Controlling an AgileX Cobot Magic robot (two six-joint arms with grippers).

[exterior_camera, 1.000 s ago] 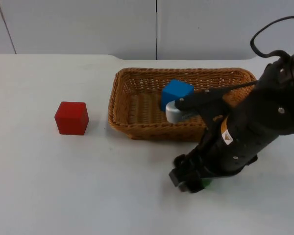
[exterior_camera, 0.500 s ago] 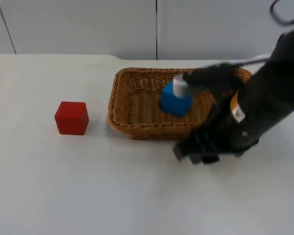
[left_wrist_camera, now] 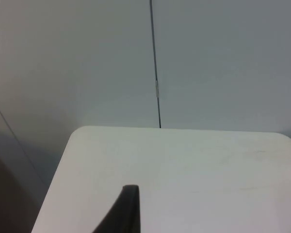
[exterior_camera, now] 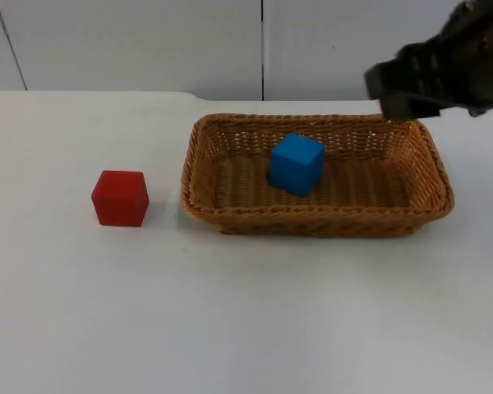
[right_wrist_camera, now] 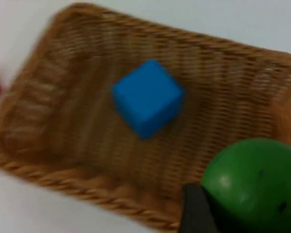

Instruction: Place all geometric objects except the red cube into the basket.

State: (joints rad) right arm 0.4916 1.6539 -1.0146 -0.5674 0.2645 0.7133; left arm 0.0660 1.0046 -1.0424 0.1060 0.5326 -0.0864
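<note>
Right gripper (right_wrist_camera: 218, 213) clenched on green ball (right_wrist_camera: 252, 182) above basket (exterior_camera: 230, 215).
We saw blue cube (exterior_camera: 297, 163) inside; red cube (exterior_camera: 120, 198) on worktop (exterior_camera: 230, 312) at basket's 9 o'clock; left gripper (left_wrist_camera: 126, 213) waiting, state unclear.

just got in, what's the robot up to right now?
It is sorting shapes into the woven wicker basket. The right gripper is above the basket's far right corner, shut on a green ball seen beside its fingertip in the right wrist view. A blue cube already lies in the basket. The red cube sits on the white table to the basket's left. The left arm waits, its gripper over a table corner by the wall.
</note>
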